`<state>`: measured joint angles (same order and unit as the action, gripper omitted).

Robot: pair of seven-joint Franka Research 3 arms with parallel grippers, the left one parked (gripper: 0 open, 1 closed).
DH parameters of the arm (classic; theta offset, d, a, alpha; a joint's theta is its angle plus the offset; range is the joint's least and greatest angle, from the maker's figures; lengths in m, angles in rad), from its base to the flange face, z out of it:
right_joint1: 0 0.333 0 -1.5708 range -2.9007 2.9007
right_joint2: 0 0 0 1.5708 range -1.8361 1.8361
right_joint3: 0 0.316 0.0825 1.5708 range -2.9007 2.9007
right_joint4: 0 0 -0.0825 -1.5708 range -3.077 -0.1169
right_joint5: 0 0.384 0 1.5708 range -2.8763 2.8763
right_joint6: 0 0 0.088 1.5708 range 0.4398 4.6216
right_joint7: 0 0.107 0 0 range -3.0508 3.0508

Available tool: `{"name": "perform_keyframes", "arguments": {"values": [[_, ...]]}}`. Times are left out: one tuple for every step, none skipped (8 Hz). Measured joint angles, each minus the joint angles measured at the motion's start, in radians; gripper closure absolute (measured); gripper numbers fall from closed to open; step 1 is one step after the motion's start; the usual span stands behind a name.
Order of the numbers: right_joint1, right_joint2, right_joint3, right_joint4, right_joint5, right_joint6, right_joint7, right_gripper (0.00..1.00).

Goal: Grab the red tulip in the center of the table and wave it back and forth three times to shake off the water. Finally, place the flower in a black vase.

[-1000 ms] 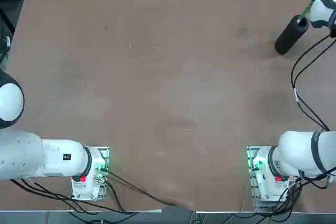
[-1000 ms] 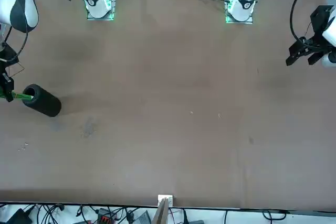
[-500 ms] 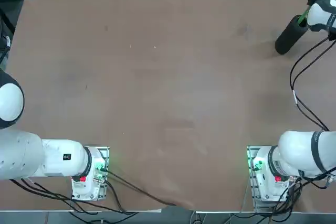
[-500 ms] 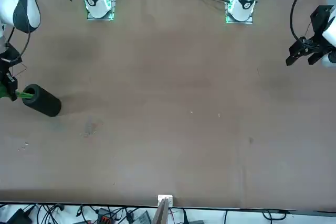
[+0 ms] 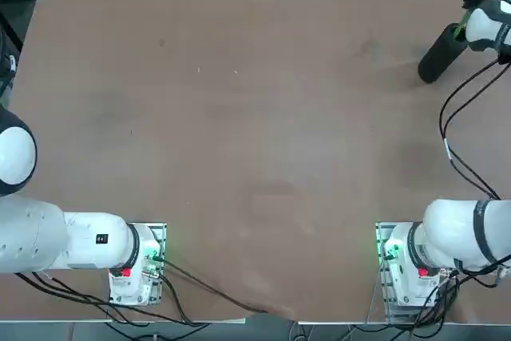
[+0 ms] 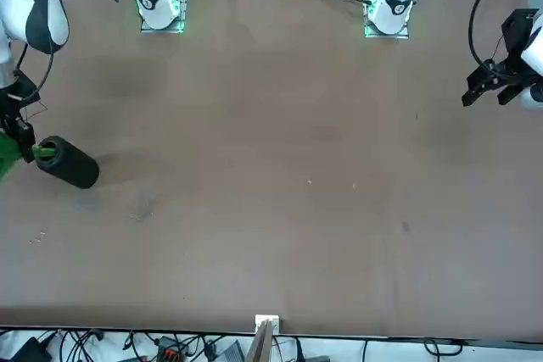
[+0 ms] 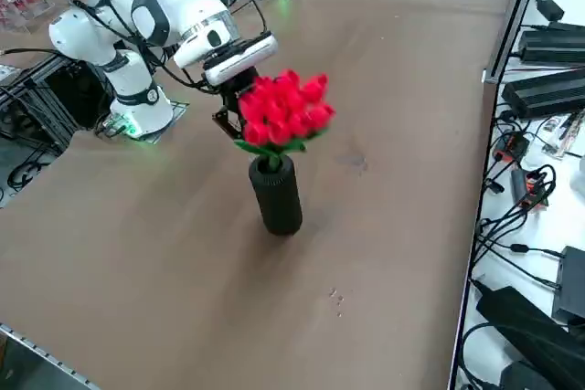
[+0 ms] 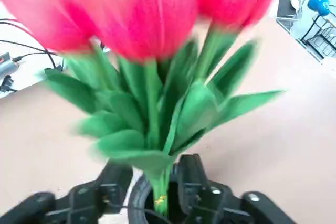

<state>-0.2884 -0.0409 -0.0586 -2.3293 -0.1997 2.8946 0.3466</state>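
The black vase [image 7: 276, 194] stands upright near the far right corner of the table [image 5: 255, 117]. The red tulip [image 7: 283, 107] stands in it, blooms and green leaves above the mouth, stem down inside. My right gripper [image 7: 236, 121] hangs just beside the leaves over the vase. In the right wrist view the gripper [image 8: 152, 182] is open, one finger [image 8: 113, 182] on each side of the thin stem [image 8: 160, 195] with a gap. From overhead, the vase [image 5: 437, 53] shows beside my wrist [image 5: 485, 25]. In the front view, green leaves [image 6: 8, 154] lie at the vase [image 6: 72, 163].
The table's right edge runs close behind the vase, with black power bricks and cables [image 7: 544, 43] beyond it. My right arm's base [image 5: 407, 265] stands at the near edge. The parked left arm [image 5: 48, 237] is at the near left.
The gripper's fingers have parted from the stem. The wrist has shifted slightly inward, away from the table's edge, and more green leaf shows beside the vase mouth.
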Motion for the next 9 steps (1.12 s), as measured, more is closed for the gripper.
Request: {"name": "perform_keyframes", "arguments": {"values": [[0.0,-0.007,0.0,0.0,0.0,0.0,0.0,0.22],[0.0,-0.013,0.001,0.0,0.0,0.0,0.0,0.04],[0.0,-0.019,0.001,0.0,0.0,0.0,0.0,0.0],[0.001,-0.032,0.003,0.001,0.0,-0.012,0.0,0.0],[0.001,-0.059,0.006,0.003,-0.001,-0.052,-0.002,0.0],[0.002,-0.101,0.01,0.011,-0.001,-0.14,-0.004,0.0],[0.007,-0.152,0.017,0.032,-0.001,-0.285,-0.007,0.0],[0.027,-0.196,0.022,0.076,-0.001,-0.467,-0.009,0.0],[0.062,-0.218,0.025,0.154,0.001,-0.662,-0.009,0.0]]}}
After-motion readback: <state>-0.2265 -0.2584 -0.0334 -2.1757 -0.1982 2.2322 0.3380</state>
